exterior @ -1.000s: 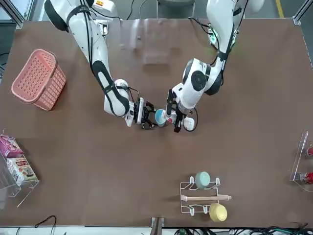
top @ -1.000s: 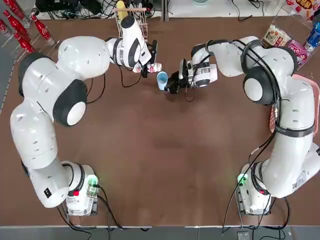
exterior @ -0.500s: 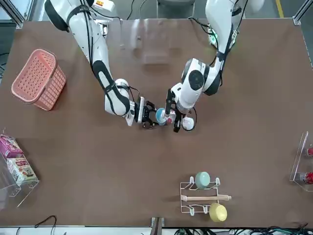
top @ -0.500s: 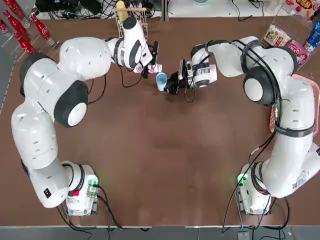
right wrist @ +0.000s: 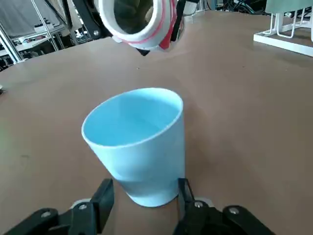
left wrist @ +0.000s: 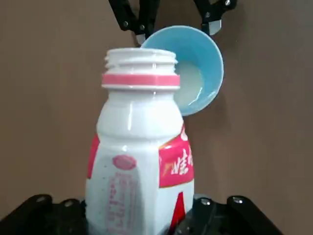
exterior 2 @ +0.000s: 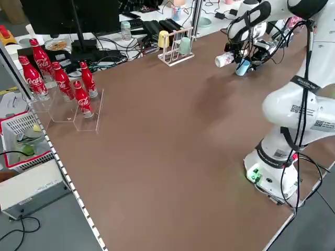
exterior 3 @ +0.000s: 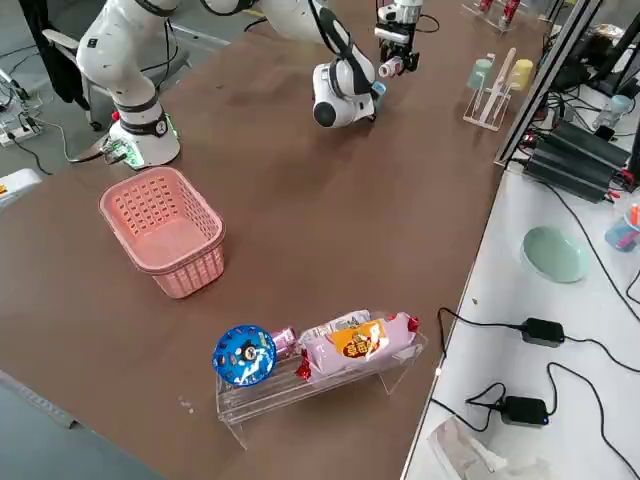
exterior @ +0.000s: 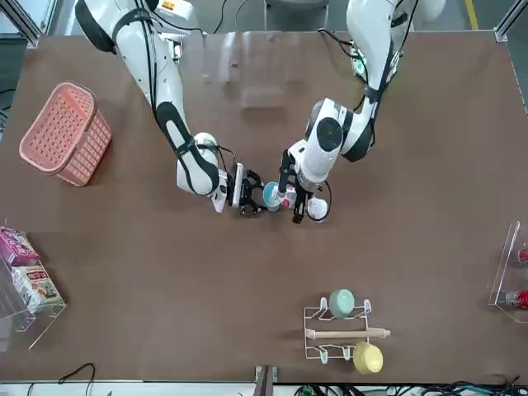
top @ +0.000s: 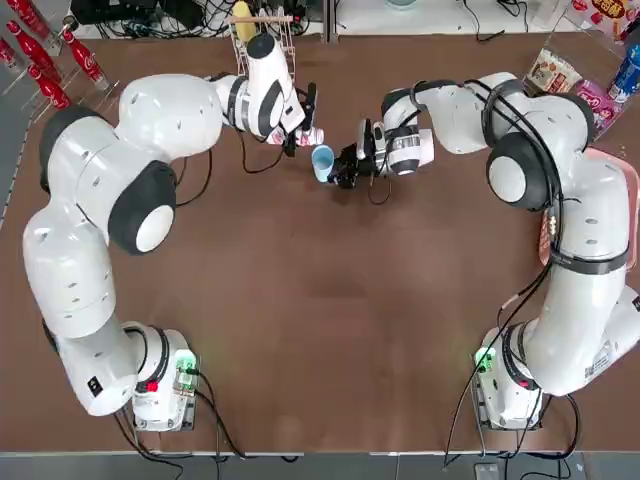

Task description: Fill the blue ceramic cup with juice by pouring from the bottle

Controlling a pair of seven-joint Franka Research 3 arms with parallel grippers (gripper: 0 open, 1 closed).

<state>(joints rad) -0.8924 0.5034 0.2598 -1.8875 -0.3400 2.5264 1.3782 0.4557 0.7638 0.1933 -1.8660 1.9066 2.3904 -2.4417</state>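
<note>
There are five red cola bottles, one white plastic bottle, three pastel cups and one pink plastic basket.

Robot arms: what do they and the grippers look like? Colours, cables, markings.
Both arms are white, rounded segments with dark grey joint bands and black cables outside. The left arm has a black square mark near its base; both bases glow green. Left gripper and right gripper: black, angular two-finger linkages with silvery screws.
</note>
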